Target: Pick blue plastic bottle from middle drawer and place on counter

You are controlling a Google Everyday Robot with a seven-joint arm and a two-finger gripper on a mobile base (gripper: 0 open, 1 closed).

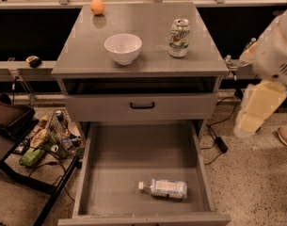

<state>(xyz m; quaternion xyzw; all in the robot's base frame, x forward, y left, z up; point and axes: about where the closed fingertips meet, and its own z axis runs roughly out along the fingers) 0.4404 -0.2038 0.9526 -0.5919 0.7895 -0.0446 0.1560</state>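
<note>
Counter (152, 22) rim: gripper (257, 111) off its right edge.

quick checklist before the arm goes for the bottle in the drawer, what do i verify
1. Middle drawer pulled open: ok.
2. Blue plastic bottle in plain view, lying on its side near the drawer's front: ok.
3. Nothing else in the drawer crowding the bottle: ok.
4. Gripper lined up over the bottle: not ok. It is to the right of the cabinet, outside the drawer.
5. Bare spot on the counter for the bottle: ok. The white bowl, soda can and orange leave the front left free.
</note>
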